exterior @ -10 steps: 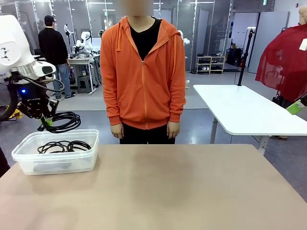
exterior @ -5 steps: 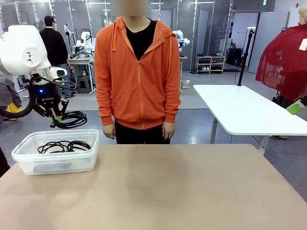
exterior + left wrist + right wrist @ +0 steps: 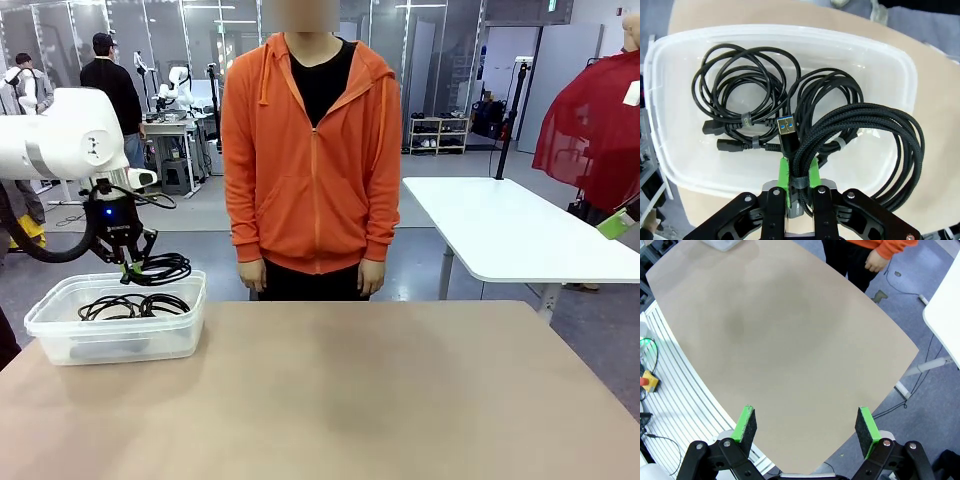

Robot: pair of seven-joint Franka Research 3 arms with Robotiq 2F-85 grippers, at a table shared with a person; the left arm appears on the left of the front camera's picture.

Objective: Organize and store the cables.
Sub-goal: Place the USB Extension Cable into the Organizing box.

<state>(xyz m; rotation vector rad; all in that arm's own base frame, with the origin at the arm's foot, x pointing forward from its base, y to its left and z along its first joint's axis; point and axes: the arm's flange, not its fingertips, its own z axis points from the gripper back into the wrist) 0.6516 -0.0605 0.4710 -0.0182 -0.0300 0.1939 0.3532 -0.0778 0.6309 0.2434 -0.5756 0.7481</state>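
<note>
My left gripper [image 3: 130, 264] hangs above the clear plastic bin [image 3: 60, 340], shut on a coiled black braided cable [image 3: 160, 268]. In the left wrist view the green pads [image 3: 784, 172] pinch that cable [image 3: 880, 135] at its tie, its blue USB plug [image 3: 787, 131] pointing away. Below it, two more coiled black cables [image 3: 740, 95] lie inside the bin [image 3: 890, 65]. My right gripper [image 3: 807, 427] stands open high over the bare tan tabletop [image 3: 785, 335], nothing between its fingers.
A person in an orange hoodie [image 3: 312, 150] stands at the far edge of the table, both hands hanging down. A white table [image 3: 510, 225] stands behind on the right. Tabletop [image 3: 380, 390] right of the bin is bare.
My left arm has swung right and down with the coiled cable, from high above the bin's left part to lower over it. The person shifted slightly sideways.
</note>
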